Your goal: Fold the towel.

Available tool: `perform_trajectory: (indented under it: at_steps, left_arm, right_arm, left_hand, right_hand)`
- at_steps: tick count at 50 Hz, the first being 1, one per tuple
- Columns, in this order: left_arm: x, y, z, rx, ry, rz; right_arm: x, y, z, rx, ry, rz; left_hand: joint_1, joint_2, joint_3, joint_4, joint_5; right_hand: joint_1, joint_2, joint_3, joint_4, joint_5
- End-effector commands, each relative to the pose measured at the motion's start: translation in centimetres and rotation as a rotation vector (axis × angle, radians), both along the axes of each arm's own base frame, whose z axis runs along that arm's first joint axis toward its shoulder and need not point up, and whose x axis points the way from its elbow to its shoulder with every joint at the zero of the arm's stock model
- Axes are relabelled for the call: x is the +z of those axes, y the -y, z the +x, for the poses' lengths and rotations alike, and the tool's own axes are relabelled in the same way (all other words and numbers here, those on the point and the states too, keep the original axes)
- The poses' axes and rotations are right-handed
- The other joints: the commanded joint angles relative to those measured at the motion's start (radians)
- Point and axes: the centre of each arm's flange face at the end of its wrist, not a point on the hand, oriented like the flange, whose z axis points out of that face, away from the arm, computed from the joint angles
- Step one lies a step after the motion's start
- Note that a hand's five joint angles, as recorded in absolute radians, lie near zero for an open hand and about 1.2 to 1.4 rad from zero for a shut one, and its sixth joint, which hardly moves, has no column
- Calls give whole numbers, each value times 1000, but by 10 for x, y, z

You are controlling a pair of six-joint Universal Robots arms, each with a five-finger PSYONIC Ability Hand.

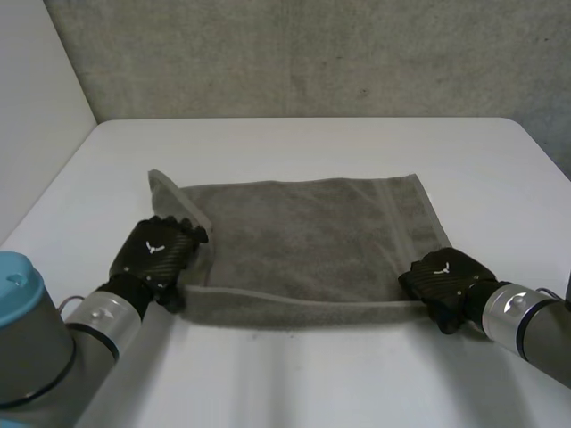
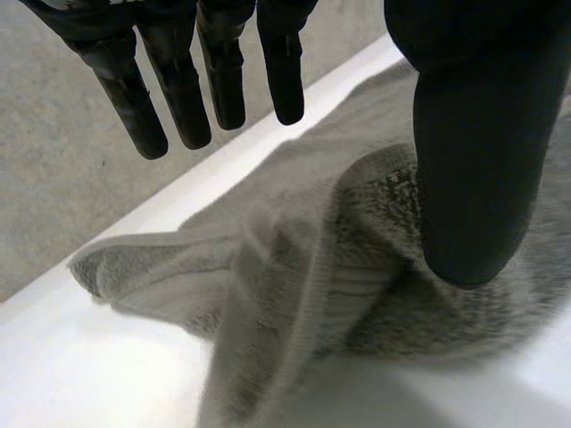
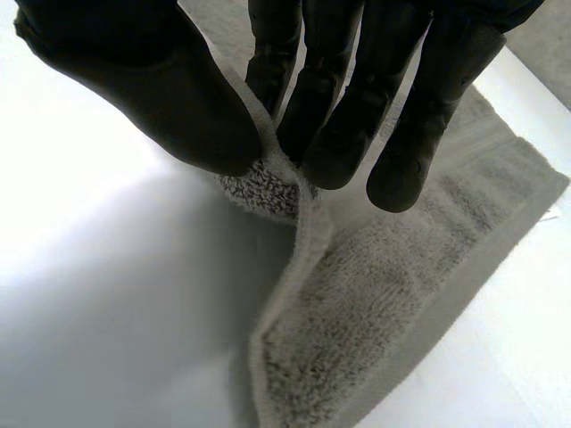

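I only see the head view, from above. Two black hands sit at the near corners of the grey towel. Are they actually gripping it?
Observer: The right hand is. Its wrist view shows the towel corner pinched between thumb and fingers.
Operator: And the left one?
Observer: Not gripping. The left hand has its thumb hovering over a bunched-up fold, while its fingers are straight and lifted off the cloth.

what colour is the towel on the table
Plain grey-brown terry towel, with a woven band; best in head view.
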Motion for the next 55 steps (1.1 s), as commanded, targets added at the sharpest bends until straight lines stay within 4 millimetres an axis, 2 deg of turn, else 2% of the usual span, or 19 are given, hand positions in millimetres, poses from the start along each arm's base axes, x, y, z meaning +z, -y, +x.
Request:
perform_trajectory:
  at_steps: [1,2,4,8,13,17,24,28,36,38,40,47,55]
  left_arm:
    - [13,25,7,-72,-31,-75]
    - [13,25,7,-73,-31,-75]
    - [22,38,10,-110,-33,-117]
    - [29,47,9,-158,-21,-146]
    - [25,51,19,-145,26,-74]
    - [16,43,37,-109,75,73]
    - [0,20,41,-116,96,213]
    - [-4,23,43,-104,97,184]
    - [-17,43,44,-81,89,66]
    - [-21,45,43,-83,89,52]
    - [-28,48,42,-86,88,45]
    - [-38,48,41,-95,85,66]
    - [-37,44,38,-99,54,93]
  right_arm:
    - [-2,1,-4,-5,16,9]
    - [-2,1,-4,-5,16,9]
    - [-4,1,-5,-2,20,16]
    - [-4,1,-6,-6,20,18]
    - [-6,0,-6,-8,20,18]
    - [-8,-1,-6,-8,19,24]
    - [-9,-1,-6,-4,18,26]
    - [-10,-2,-6,-4,18,31]
    - [-11,-4,-6,-3,17,35]
    - [-11,-4,-6,-3,17,38]
    - [-12,-4,-6,-3,17,38]
    - [-13,-7,-5,2,15,45]
    - [-13,-6,-5,0,15,40]
  left_hand:
    - [31,37,37,37,41]
    - [31,37,37,37,41]
    - [34,40,40,40,44]
    - [43,49,49,49,53]
    - [49,55,55,55,59]
    - [51,58,58,58,62]
    - [60,66,66,67,70]
    - [98,104,105,105,109]
    - [113,119,119,120,123]
    - [145,151,152,152,155]
    - [285,291,292,292,296]
    - [360,366,366,366,370]
    - [360,366,366,366,370]
  right_hand:
    - [72,63,66,62,54]
    - [72,63,66,62,54]
    - [72,63,66,62,54]
    - [72,63,66,62,54]
    - [72,63,66,62,54]
    - [72,63,66,62,54]
    - [72,63,66,62,54]
    - [72,63,66,62,54]
    - [72,63,66,62,54]
    - [72,63,66,62,54]
    - [72,63,66,62,54]
    - [72,63,66,62,54]
    - [72,63,66,62,54]
